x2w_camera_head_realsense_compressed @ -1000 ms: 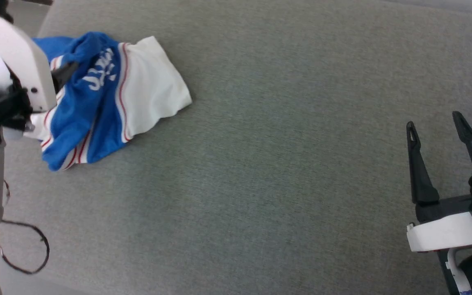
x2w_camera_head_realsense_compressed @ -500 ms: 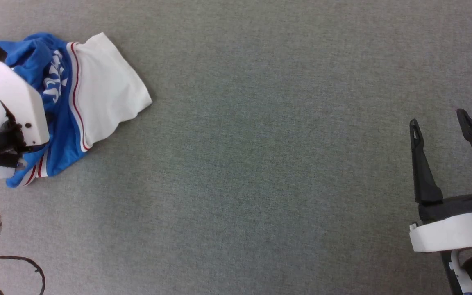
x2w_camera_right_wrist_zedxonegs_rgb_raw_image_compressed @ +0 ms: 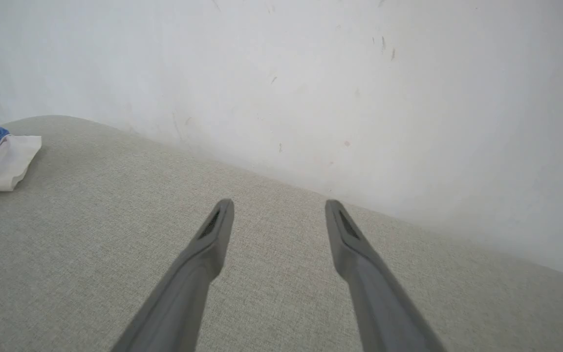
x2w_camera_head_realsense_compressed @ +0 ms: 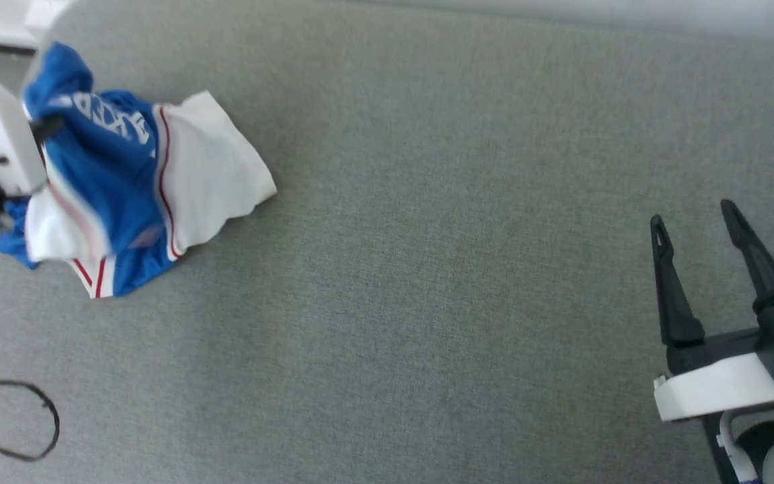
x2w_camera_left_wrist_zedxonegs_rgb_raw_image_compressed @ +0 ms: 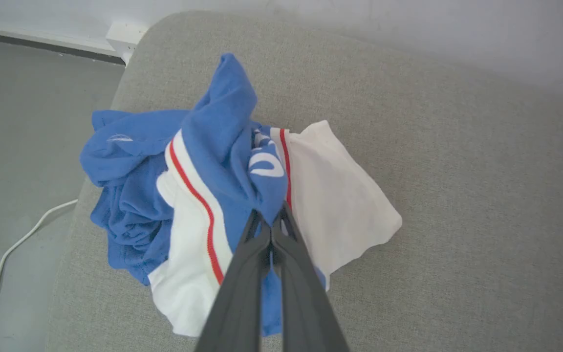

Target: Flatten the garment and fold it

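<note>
One grey fabric bench (x2w_camera_head_realsense_compressed: 427, 302) is spreading across the head view, running back to a pale wall (x2w_camera_right_wrist_zedxonegs_rgb_raw_image_compressed: 311, 73). Bunched by its far left corner, the garment (x2w_camera_head_realsense_compressed: 111, 175) is lying in a crumpled heap, with a white sleeve spreading toward the bench's middle and a blue fold rising in a peak. Over the near right edge, the right claw (x2w_camera_head_realsense_compressed: 693, 212) is hanging with its fingers spread wide, well apart from the garment. At the heap, the left claw (x2w_camera_left_wrist_zedxonegs_rgb_raw_image_compressed: 271, 222) is pinching blue cloth just beside the white lettering, its fingers pressed together. By the near left edge, a thin dark cable (x2w_camera_head_realsense_compressed: 24, 430) is looping.
</note>
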`<state>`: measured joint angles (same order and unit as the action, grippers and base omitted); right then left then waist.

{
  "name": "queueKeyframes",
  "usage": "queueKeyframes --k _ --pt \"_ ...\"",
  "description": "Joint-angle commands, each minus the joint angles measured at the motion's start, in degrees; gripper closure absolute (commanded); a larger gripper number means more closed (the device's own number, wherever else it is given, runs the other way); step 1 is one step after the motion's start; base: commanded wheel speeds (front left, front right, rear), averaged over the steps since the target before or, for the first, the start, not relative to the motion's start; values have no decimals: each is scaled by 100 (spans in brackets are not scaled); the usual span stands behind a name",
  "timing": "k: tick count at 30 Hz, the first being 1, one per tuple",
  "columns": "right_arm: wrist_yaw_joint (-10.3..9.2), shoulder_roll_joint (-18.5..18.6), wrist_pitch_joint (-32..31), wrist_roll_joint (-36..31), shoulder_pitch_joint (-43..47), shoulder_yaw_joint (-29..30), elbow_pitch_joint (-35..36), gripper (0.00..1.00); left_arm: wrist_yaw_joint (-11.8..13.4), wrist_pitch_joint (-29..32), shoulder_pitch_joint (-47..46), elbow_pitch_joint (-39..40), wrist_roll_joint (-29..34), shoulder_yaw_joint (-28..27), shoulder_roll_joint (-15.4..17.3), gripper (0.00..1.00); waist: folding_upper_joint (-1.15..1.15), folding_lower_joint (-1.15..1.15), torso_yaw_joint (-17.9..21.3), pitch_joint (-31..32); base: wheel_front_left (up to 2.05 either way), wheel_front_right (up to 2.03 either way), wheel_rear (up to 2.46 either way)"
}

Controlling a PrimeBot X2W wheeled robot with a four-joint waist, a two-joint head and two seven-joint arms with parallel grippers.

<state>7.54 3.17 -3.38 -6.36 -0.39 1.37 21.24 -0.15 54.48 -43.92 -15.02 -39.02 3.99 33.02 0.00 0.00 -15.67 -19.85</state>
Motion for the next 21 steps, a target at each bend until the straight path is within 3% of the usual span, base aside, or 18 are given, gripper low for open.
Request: queueKeyframes --k 1,11,21 --pt "-5 -19 85 77 86 18 -75 0 -21 -115 -203 145 -2 -40 16 100 0 0 -19 578 0 0 0" --pt "-5 -28 414 658 503 253 -491 0 -33 -884 -1314 431 170 4 -318 100 0 0 115 1483 0 0 0" --pt "-5 -28 665 960 687 409 -730 0 238 -1294 -2766 415 30 227 -1310 100 0 0 573 1859 0 0 0"
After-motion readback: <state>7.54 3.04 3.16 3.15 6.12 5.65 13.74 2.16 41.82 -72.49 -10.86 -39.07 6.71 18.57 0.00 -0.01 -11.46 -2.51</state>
